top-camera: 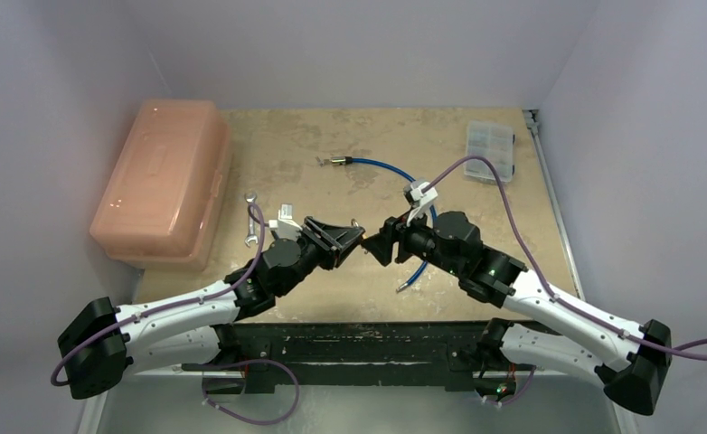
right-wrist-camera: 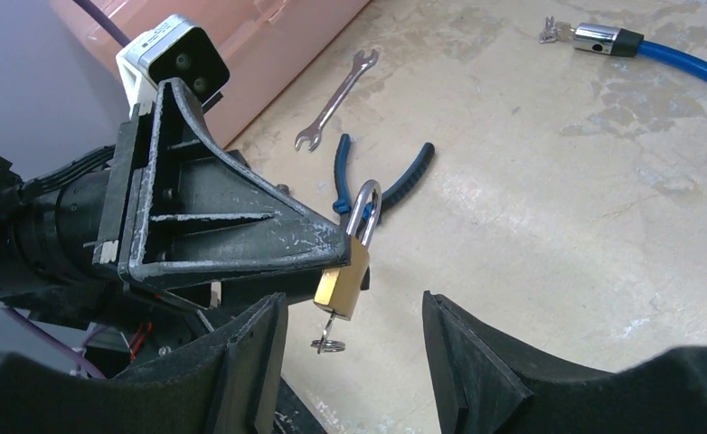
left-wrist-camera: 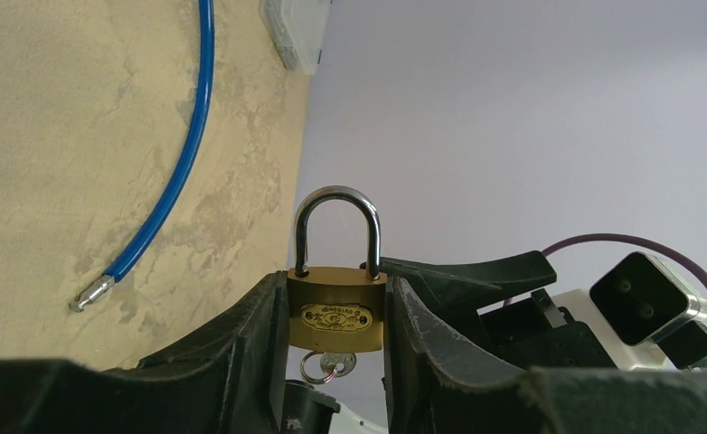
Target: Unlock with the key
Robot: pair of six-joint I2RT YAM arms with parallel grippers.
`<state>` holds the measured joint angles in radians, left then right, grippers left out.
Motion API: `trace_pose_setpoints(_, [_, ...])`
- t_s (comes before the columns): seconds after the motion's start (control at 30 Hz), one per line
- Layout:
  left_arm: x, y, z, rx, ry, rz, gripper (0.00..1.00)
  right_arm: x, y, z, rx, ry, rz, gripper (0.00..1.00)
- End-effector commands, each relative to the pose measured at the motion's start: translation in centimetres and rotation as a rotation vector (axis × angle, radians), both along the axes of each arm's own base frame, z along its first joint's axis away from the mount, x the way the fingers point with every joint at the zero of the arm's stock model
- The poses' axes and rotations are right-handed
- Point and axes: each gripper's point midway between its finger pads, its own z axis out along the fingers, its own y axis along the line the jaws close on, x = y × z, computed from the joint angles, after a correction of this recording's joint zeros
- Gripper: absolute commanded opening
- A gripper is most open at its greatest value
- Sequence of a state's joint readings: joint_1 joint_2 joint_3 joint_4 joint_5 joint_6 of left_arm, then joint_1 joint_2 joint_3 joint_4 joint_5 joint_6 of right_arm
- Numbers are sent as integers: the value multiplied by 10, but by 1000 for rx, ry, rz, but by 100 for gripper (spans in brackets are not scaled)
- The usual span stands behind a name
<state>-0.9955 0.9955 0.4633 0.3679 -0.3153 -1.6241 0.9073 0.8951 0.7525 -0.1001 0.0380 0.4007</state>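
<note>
Two grippers: the left gripper is closed on the padlock. The right gripper is partly open and holds nothing.
Left fingers: their pads press the two narrow sides of the brass body, and the labelled face is turned toward the wrist camera.
Shackle: it points crosswise to the left fingers, toward their camera side, with both legs seated in the body, so the lock reads as shut.
Key: it sits in the keyhole at the base of the padlock, off the side of the left fingertips opposite the shackle. Its bow and a small ring hang free below.
Right fingers: they face the lock's base from just beside it and touch nothing. The key lies straight ahead of their gap, slightly nearer this finger than the other.
Long axis: the key runs in line with the lock body, away from the shackle and tilted down toward the table. It lies crosswise to the line along which the right fingers close.
Nearer arm: the right one, which is also the only free one. It probably needs a short advance, a pinch on the bow, then a wrist roll.
Beyond the lock: the pliers, the wrench and a pink box lie on the far side of the left fingers.
Off to the side: a blue cable lies well apart from both grippers.
</note>
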Motion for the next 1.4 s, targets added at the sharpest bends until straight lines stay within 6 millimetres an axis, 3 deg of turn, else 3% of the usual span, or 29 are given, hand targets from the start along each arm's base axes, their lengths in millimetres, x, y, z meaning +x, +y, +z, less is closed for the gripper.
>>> trace_pose_setpoints(0.0, [2,2,28,-87,-14,22,0,9,9,35,88,-48,-30,63])
trace_pose_setpoints(0.47, [5,6,28,-96,33,56,0,12,30,24,70,-43,-22,60])
trace_pose_setpoints(0.93, [6,15,32,-105,35,88,0,13,23,8,47,-47,-46,56])
trace_pose_setpoints(1.37, [7,15,35,-112,39,95,0,11,31,1,43,-38,-24,55])
